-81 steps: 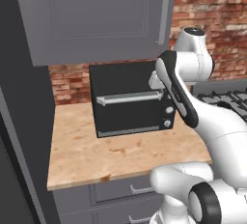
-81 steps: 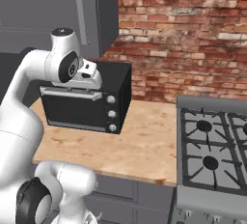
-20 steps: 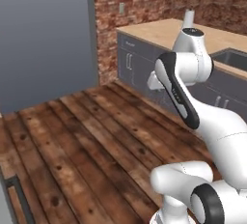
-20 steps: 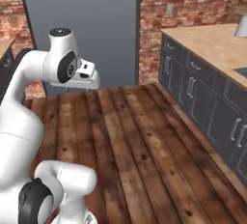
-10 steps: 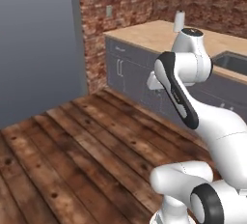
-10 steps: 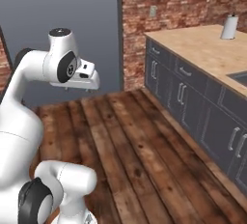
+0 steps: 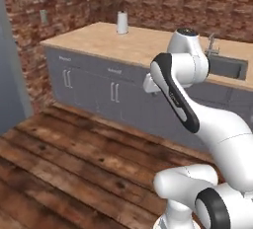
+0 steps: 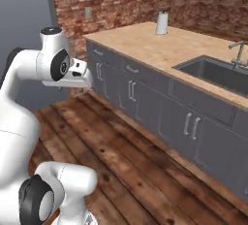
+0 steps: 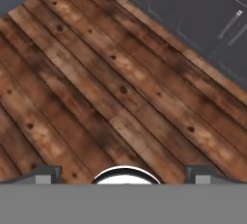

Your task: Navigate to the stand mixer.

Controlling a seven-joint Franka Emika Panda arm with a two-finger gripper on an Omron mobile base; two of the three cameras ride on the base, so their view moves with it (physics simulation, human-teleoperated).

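Fingertips (image 9: 46, 174) of the gripper (image 9: 123, 175) sit far apart at the bottom corners of the hand view, spread wide with nothing between them, aimed down at the wooden plank floor (image 9: 96, 83); with no handling called for, the hand seems simply parked in a tucked travel pose while the base drives. Largest in the base views is the plank floor filling the lower half, with the brick wall across the top and the long run of grey base cabinets (image 8: 145, 93) under a pale wood countertop (image 7: 113, 40) crossing the middle. A sink (image 8: 213, 73) is set into the counter toward the right of the frame, its faucet (image 8: 237, 52) at the far right edge. A white paper-towel roll (image 7: 121, 23) stands upright near the upper middle, at the back of the counter. No stand mixer can be made out on the stretch of counter that these views take in, so it probably lies further along or elsewhere, and the drive looks unfinished. In the left base view the arm covers part of the counter and sink.
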